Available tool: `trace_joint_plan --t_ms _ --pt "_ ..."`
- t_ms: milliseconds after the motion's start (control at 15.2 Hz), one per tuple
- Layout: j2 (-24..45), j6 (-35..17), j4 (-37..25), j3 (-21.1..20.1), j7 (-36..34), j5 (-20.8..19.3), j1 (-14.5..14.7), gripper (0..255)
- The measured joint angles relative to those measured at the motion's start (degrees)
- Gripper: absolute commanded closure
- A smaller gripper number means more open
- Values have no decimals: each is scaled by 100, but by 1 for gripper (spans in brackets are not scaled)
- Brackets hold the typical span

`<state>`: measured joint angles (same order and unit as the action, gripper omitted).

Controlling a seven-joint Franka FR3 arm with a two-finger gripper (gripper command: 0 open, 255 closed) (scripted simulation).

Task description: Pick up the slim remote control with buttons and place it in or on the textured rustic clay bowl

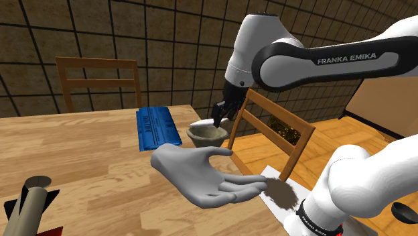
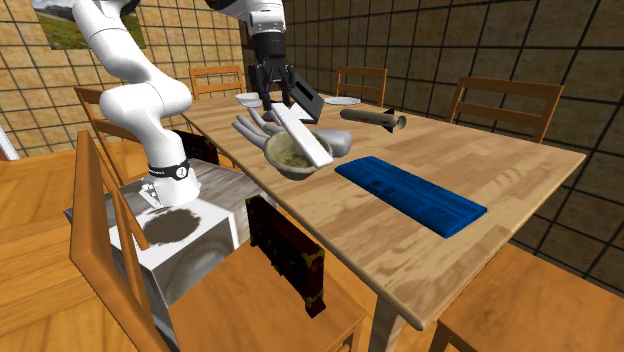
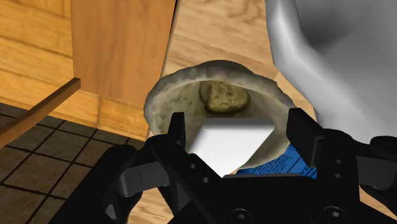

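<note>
- Hanging right over the bowl (image 3: 172, 95), the gripper (image 3: 238, 122) has its fingers (image 3: 178, 137) spread wide. The white remote (image 3: 229, 145) sits between them with a sliver of bowl showing beside one finger, so I judge it not clasped.
- The remote leans at a slant in the second exterior view, its lower end on the bowl's rim and its upper end up by the fingers.
- Judged from that, the pick-up and carry are done and the placing is as good as done. What is left is lifting the hand clear without knocking the remote off.
- The bowl stands on the wooden table (image 1: 80, 167), near the edge that faces the stand (image 2: 185, 240).
- Counts, nearest the stand first: one gripper, one remote, one bowl.
- Next out: one grey model hand (image 1: 201, 171), palm up, just beside the bowl.
- Beyond that: one flat blue slab (image 1: 156, 127) and one dark rocket-like thing (image 2: 375, 118).
- Round the table: at least five wooden chairs (image 2: 100, 220).
</note>
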<state>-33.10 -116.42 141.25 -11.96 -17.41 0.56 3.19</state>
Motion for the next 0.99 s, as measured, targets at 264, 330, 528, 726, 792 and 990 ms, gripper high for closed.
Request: trace_joint_plan --t_ms 264,330,528,726,792,990 --pt "-253 -147 403 -39 -53 65 72 255" --pt "-256 -214 474 -46 -63 68 75 255" --pt "-232 -436 675 -71 -86 79 85 255" --pt "-159 -708 867 -103 -119 82 85 255" --pt "-115 -787 900 -115 -131 79 81 255" --pt "-57 -1055 986 -131 -162 71 71 255"
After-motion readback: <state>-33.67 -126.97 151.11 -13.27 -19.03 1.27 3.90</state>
